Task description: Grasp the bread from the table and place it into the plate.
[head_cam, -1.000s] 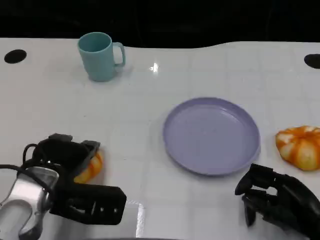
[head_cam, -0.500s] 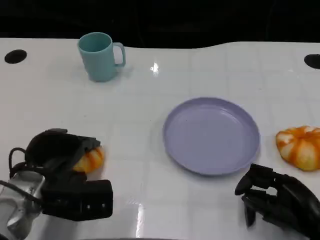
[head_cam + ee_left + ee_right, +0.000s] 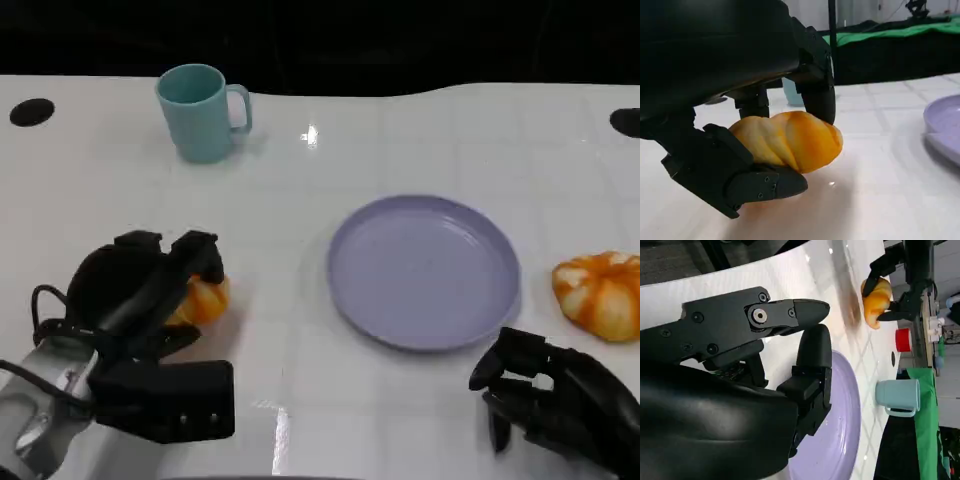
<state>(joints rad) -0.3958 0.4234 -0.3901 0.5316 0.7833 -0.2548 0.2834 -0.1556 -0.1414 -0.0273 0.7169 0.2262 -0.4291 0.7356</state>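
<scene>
While the left hand [image 3: 150, 285] is curling over it, the bread [image 3: 790, 140] is sitting between the fingers [image 3: 815, 95] above and a thumb pad below, both touching its twisted orange crust. Just under it, the glossy white table [image 3: 300, 250] is reflecting light, with the purple plate [image 3: 422, 270] well apart beyond the fingertips, a teal mug [image 3: 200, 112] farther off, and a second orange bun [image 3: 600, 292] lying near the right hand [image 3: 555, 400], which is resting with fingers loosely curled, holding nothing.
</scene>
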